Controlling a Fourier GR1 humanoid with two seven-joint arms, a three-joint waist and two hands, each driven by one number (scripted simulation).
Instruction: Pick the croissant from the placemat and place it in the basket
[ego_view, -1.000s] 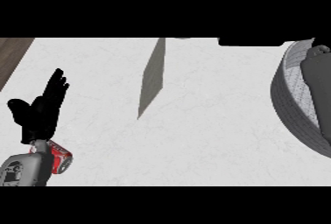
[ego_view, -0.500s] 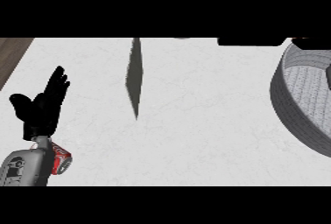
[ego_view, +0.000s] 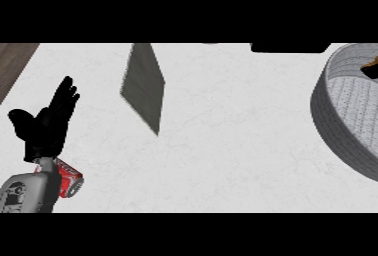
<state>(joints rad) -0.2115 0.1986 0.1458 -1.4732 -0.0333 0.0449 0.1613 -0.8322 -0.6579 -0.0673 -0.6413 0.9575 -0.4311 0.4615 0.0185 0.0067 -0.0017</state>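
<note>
The grey placemat (ego_view: 142, 82) shows as a narrow slanted shape at the upper middle of the white counter, with no croissant on it. The grey woven basket (ego_view: 341, 125) fills the right edge. Inside its far rim, at the picture's right border, is a small brown piece that looks like the croissant (ego_view: 369, 63). A dark shape (ego_view: 370, 72) right against it may be my right hand; too little of it shows to be sure. My left hand (ego_view: 46, 125) rests open at the far left, fingers up, away from both the mat and the basket.
A flat black object (ego_view: 289, 47) lies at the counter's far edge, upper right. A strip of brown wood (ego_view: 13, 60) borders the counter at the upper left. White counter (ego_view: 229, 150) lies between the placemat and the basket.
The placemat shape has shifted left and looks wider now. A brown piece has come into sight at the basket's far right. My left hand has stayed still.
</note>
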